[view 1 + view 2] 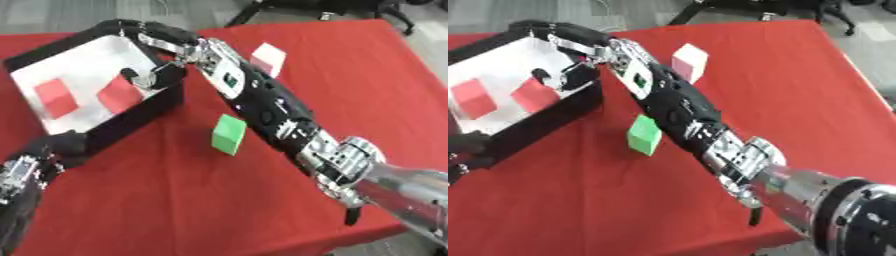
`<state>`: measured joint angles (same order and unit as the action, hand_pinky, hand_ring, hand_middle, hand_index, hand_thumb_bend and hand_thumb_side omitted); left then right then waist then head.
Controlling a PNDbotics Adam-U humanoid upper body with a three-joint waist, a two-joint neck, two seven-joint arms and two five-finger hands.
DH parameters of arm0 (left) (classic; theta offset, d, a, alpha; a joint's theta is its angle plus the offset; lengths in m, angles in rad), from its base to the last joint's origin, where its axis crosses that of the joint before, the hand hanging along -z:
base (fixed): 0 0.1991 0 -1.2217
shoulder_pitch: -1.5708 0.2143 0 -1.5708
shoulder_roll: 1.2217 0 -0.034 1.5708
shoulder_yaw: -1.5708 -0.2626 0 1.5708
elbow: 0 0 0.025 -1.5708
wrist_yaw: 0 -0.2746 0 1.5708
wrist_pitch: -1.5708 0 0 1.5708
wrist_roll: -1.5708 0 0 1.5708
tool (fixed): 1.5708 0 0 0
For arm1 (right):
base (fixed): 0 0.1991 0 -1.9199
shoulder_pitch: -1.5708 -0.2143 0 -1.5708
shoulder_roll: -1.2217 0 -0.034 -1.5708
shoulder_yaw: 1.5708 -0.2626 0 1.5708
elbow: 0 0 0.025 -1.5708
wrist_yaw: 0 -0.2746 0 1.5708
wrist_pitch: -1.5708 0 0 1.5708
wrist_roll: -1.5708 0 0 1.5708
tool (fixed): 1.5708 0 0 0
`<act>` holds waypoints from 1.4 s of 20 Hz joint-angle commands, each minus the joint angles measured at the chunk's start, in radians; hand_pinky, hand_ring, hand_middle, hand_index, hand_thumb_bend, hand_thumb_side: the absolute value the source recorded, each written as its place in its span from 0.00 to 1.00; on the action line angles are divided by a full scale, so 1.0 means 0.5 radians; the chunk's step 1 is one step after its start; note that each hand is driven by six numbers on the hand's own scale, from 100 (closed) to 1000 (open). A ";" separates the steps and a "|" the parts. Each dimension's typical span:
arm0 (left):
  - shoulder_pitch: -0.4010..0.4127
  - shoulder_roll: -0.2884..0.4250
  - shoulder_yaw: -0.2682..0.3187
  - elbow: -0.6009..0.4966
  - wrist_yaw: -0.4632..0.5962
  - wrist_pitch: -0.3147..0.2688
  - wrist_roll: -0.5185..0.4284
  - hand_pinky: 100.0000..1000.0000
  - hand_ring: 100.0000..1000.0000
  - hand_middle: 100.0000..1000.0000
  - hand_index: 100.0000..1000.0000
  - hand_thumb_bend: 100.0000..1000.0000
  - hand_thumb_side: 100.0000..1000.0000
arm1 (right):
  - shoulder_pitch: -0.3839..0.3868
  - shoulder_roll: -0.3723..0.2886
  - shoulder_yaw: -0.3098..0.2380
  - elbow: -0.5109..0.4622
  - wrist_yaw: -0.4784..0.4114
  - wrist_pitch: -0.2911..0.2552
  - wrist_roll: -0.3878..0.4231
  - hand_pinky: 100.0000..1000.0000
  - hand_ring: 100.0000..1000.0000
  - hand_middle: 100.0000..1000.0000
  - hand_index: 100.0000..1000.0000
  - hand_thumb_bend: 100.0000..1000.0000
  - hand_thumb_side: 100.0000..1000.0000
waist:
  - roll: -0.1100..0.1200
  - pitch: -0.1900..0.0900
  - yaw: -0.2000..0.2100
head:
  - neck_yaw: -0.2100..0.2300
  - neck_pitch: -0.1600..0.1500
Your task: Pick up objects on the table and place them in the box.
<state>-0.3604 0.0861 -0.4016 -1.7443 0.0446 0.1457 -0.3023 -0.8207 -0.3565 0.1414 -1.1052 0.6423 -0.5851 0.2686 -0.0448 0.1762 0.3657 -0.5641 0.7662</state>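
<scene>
Left eye view: right hand [162, 55] is held over the box [35, 54], fingers relaxed and empty, two red blocks [118, 93] just under it; green block [229, 134] and white block [269, 58] are left behind it on the table.

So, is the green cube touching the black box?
Apart. In the left eye view, a strip of red tablecloth shows between the green cube and the black box wall.

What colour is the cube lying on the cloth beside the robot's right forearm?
Green cube, clearest in the left eye view.
</scene>
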 commanded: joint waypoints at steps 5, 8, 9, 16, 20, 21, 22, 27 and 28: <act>0.047 0.017 0.044 -0.002 -0.014 -0.009 0.033 0.80 1.00 0.74 0.65 0.00 0.89 | 0.065 -0.207 -0.003 -0.186 -0.073 -0.076 -0.074 1.00 1.00 1.00 1.00 0.00 0.18 | 0.007 -0.062 -0.121 | 0.079 -0.003; 0.092 0.036 0.079 0.005 -0.025 -0.017 0.067 0.80 1.00 0.74 0.65 0.00 0.89 | 0.203 -0.410 0.002 -0.357 -0.256 -0.102 -0.082 1.00 1.00 0.98 1.00 0.00 0.20 | 0.005 -0.089 -0.189 | 0.132 0.006; 0.104 0.042 0.088 0.004 -0.027 -0.020 0.076 0.80 1.00 0.74 0.65 0.00 0.89 | 0.260 -0.497 -0.001 -0.435 -0.397 -0.077 -0.039 1.00 1.00 0.98 1.00 0.00 0.22 | 0.005 -0.094 -0.204 | 0.143 0.007; 0.145 0.066 0.123 -0.015 -0.034 -0.028 0.114 0.80 1.00 0.74 0.65 0.00 0.88 | 0.470 -0.654 -0.145 -0.395 -0.614 0.220 0.294 1.00 1.00 0.99 1.00 0.00 0.57 | 0.022 -0.108 -0.272 | 0.198 0.008; 0.146 0.067 0.126 -0.025 -0.031 -0.026 0.115 0.80 1.00 0.74 0.65 0.00 0.88 | 0.441 -0.608 -0.210 -0.133 -0.432 0.284 0.280 1.00 1.00 0.99 1.00 0.00 0.64 | 0.028 -0.104 -0.274 | 0.193 0.008; 0.145 0.067 0.127 -0.027 -0.031 -0.025 0.116 0.80 1.00 0.74 0.65 0.00 0.88 | 0.427 -0.596 -0.224 -0.072 -0.377 0.296 0.250 1.00 1.00 0.99 1.00 0.00 0.54 | 0.028 -0.103 -0.274 | 0.191 0.008; 0.144 0.067 0.128 -0.028 -0.030 -0.024 0.117 0.80 1.00 0.74 0.65 0.00 0.88 | 0.417 -0.585 -0.238 -0.012 -0.323 0.312 0.212 1.00 1.00 0.99 1.00 0.00 0.65 | 0.029 -0.101 -0.274 | 0.189 0.008; 0.143 0.067 0.129 -0.032 -0.028 -0.023 0.118 0.80 1.00 0.74 0.65 0.00 0.88 | 0.388 -0.557 -0.274 0.188 -0.044 0.381 -0.033 1.00 1.00 0.99 1.00 0.00 0.57 | 0.030 -0.100 -0.273 | 0.188 0.008; 0.143 0.067 0.130 -0.032 -0.029 -0.022 0.118 0.80 1.00 0.74 0.65 0.00 0.88 | 0.386 -0.556 -0.275 0.211 0.005 0.389 -0.073 1.00 1.00 0.99 1.00 0.00 0.54 | 0.030 -0.100 -0.273 | 0.188 0.008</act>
<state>-0.2810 0.1129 -0.3447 -1.7374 0.0272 0.1347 -0.2467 -0.6077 -0.6127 0.0182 -1.0106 0.6123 -0.3966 0.2613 -0.0440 0.1502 0.2302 -0.4687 0.7716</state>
